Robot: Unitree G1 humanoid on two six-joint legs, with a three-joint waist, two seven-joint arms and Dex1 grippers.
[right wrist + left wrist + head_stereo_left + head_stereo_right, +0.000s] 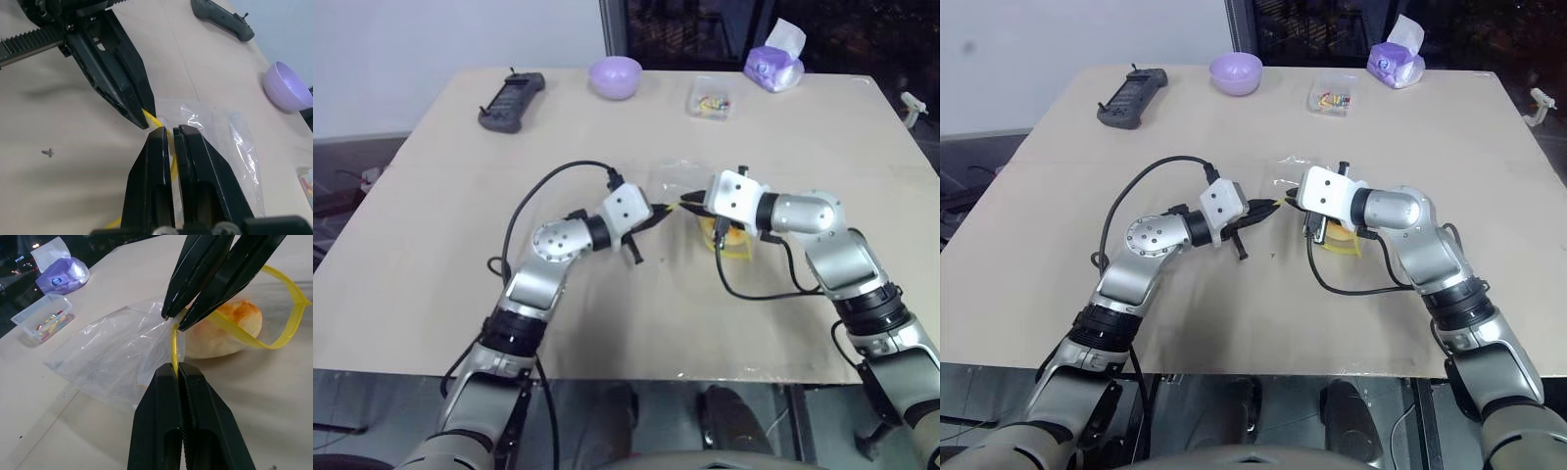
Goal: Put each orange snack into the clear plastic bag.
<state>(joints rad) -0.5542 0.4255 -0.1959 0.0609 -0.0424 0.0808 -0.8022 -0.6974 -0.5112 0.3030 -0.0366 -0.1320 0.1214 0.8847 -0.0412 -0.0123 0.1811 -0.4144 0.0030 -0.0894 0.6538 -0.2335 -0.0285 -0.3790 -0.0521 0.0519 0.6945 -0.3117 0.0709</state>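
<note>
Just beside the orange snack, left gripper and right gripper both pinch the clear plastic bag by its zip strip, the firmest hold on flimsy, slippery film.

We count one table. On it we see one orange bun and one clear plastic bag with a yellow zip strip. There is one lilac bowl, one small clear box of coloured bits, one purple tissue pack and one dark handheld controller. We count two grippers, the left gripper and the right gripper, each with two black fingers, so four fingers in all.
</note>
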